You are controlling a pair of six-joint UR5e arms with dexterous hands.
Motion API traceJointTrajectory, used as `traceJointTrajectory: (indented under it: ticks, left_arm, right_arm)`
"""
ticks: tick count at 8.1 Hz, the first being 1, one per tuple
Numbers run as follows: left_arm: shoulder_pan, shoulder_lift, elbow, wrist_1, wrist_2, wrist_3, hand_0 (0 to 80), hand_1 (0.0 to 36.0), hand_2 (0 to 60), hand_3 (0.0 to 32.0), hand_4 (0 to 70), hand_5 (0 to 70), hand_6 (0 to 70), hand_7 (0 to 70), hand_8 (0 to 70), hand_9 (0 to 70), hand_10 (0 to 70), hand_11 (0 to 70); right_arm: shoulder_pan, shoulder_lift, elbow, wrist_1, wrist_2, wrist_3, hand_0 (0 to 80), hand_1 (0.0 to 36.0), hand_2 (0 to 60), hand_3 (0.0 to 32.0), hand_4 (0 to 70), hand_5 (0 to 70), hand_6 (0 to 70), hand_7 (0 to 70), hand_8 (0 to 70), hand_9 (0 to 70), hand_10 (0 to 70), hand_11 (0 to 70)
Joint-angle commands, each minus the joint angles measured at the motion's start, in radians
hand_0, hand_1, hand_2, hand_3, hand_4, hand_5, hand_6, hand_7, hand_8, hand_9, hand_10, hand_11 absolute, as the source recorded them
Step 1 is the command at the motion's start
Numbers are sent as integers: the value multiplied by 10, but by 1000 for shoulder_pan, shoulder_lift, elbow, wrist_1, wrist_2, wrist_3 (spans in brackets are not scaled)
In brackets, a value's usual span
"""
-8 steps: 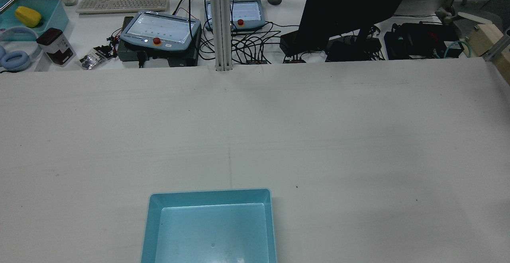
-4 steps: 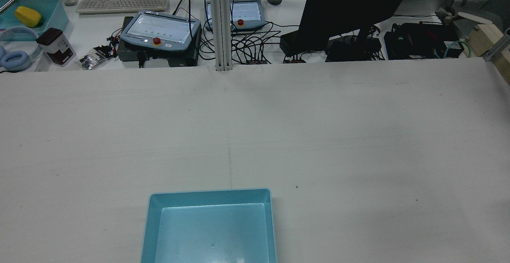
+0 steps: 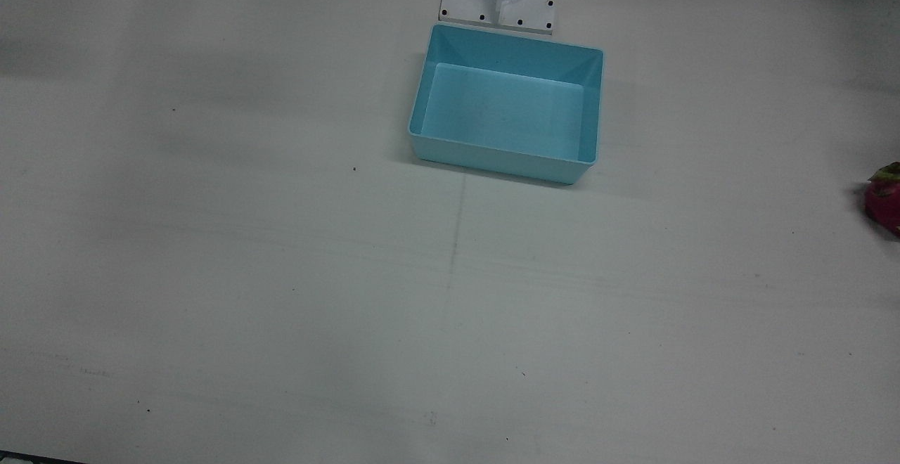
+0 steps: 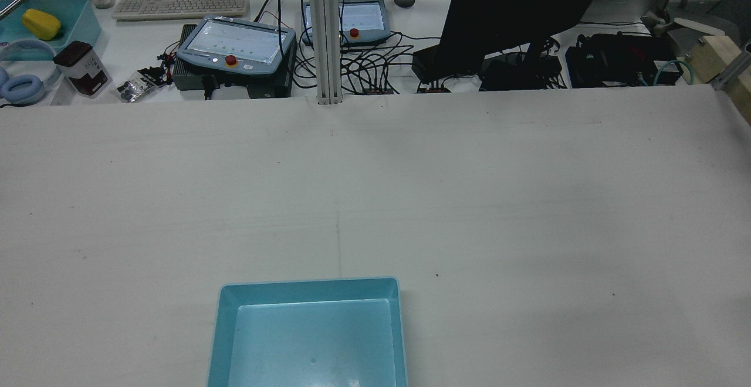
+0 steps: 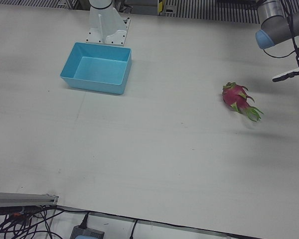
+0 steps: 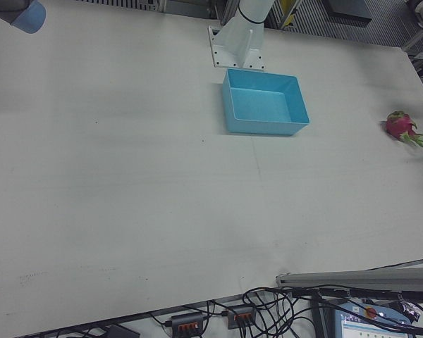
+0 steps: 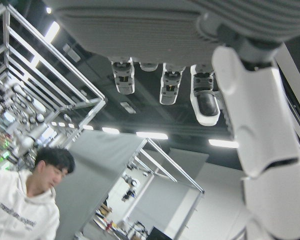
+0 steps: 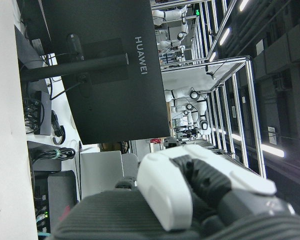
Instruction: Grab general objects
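I see the dragon fruit [image 5: 237,98] lying on the white bench [image 5: 154,149], well off to the side of the blue bin [image 5: 96,67] on my left arm's half. Its long axis runs diagonally — the pink body toward the bin's end of the bench, the green-tipped end pointing away and toward the operators. In the front view it is cut off at the frame edge [image 3: 884,197]; the rear view misses it altogether. My left hand [image 7: 200,85] holds nothing, its fingers [image 7: 204,95] spread apart and pointing roughly level, tilted slightly up. My right hand [image 8: 190,195] shows only a folded white part, so I cannot tell its state. The rear view matches the one half a second ago — bin empty, nothing shifted.
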Motion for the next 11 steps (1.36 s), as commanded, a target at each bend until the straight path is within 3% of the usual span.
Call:
traceJointTrajectory:
  ticks: [1, 2, 3, 4, 5, 6, 7, 8, 9, 11]
  left_arm:
    - [118, 106, -181, 22, 225, 163, 452, 87, 76, 0, 2, 700, 100, 129, 10, 11, 46, 76]
    - [46, 241, -194, -151, 255, 198, 492, 134, 66, 0, 0, 700, 66, 102, 3, 6, 18, 41]
    - [6, 258, -208, -167, 376, 254, 527, 176, 71, 238, 93, 0, 30, 76, 0, 1, 15, 41]
    - [-16, 261, -214, -139, 495, 268, 516, 173, 95, 204, 92, 0, 22, 65, 0, 0, 21, 49]
    - [-17, 265, -211, -132, 513, 320, 508, 178, 140, 24, 19, 700, 35, 71, 0, 0, 29, 61]
    - [-13, 268, -213, -97, 517, 416, 539, 208, 143, 0, 0, 700, 39, 65, 0, 0, 21, 53]
    - [-10, 267, -210, -65, 560, 522, 576, 215, 46, 252, 104, 7, 9, 39, 0, 0, 2, 27]
    - [-8, 262, -193, -30, 572, 614, 619, 269, 100, 320, 44, 0, 0, 2, 0, 0, 0, 21]
    - [-2, 261, -172, -11, 573, 662, 643, 288, 102, 320, 26, 0, 0, 0, 0, 0, 0, 19]
    - [6, 261, -145, -11, 576, 676, 604, 263, 92, 320, 21, 0, 0, 0, 0, 0, 0, 26]
  right_arm:
    - [0, 0, 0, 0, 0, 0, 0, 0, 0, 0, 0, 0, 0, 0, 0, 0, 0, 0]
    - [0, 0, 0, 0, 0, 0, 0, 0, 0, 0, 0, 0, 0, 0, 0, 0, 0, 0]
    - [0, 0, 0, 0, 0, 2, 0, 0, 0, 0, 0, 0, 0, 0, 0, 0, 0, 0]
    - [0, 1, 0, 0, 0, 0, 0, 0, 0, 0, 0, 0, 0, 0, 0, 0, 0, 0]
    - [0, 0, 0, 0, 0, 0, 0, 0, 0, 0, 0, 0, 0, 0, 0, 0, 0, 0]
    - [0, 0, 0, 0, 0, 0, 0, 0, 0, 0, 0, 0, 0, 0, 0, 0, 0, 0]
    - [0, 0, 0, 0, 0, 0, 0, 0, 0, 0, 0, 0, 0, 0, 0, 0, 0, 0]
    - [0, 0, -2, 0, 0, 0, 0, 0, 0, 0, 0, 0, 0, 0, 0, 0, 0, 0]
    - [0, 1, 0, 0, 0, 0, 0, 0, 0, 0, 0, 0, 0, 0, 0, 0, 0, 0]
    - [0, 0, 0, 2, 0, 0, 0, 0, 0, 0, 0, 0, 0, 0, 0, 0, 0, 0]
